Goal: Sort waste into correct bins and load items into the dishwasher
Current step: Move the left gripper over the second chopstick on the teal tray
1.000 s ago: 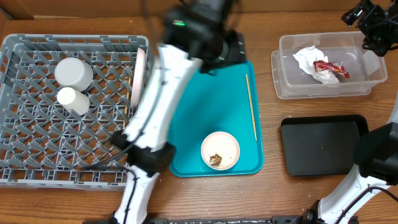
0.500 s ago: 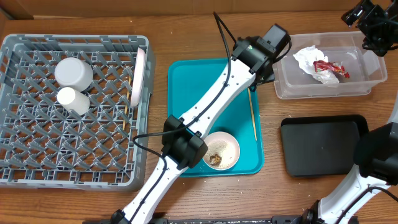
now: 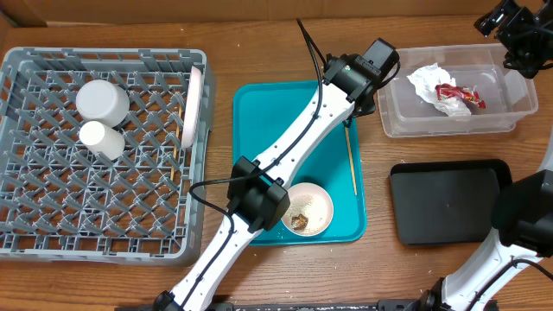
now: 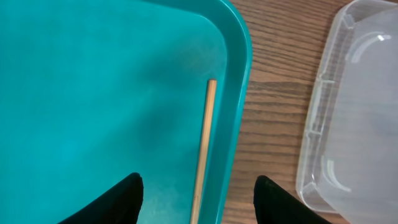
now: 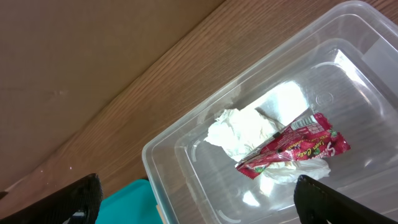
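A thin wooden chopstick (image 3: pixel 350 160) (image 4: pixel 204 146) lies along the right rim of the teal tray (image 3: pixel 259 130). My left gripper (image 3: pixel 355 102) (image 4: pixel 198 194) hovers open over its far end, one finger over the tray and the other over the table beside the rim. On the tray's near part sits a white bowl (image 3: pixel 306 208) holding brown food scraps (image 3: pixel 300 221). The clear tub (image 3: pixel 454 117) (image 5: pixel 186 180) contains the crumpled napkin (image 5: pixel 245 130) and the red wrapper (image 3: pixel 458 95) (image 5: pixel 292 146). My right gripper (image 3: pixel 518 39) (image 5: pixel 199 199) is open above the tub.
The grey dish rack (image 3: pixel 52 225) at the left holds a white cup (image 3: pixel 102 101), a smaller white bowl (image 3: pixel 101 138), a plate on edge (image 3: pixel 192 108) and a thin stick (image 3: pixel 174 160). A black tray (image 3: pixel 448 200) lies at the near right.
The left arm has come down and slightly right to the tray's far-right corner, over the chopstick. Its jaws have narrowed a little. The right arm has not moved.
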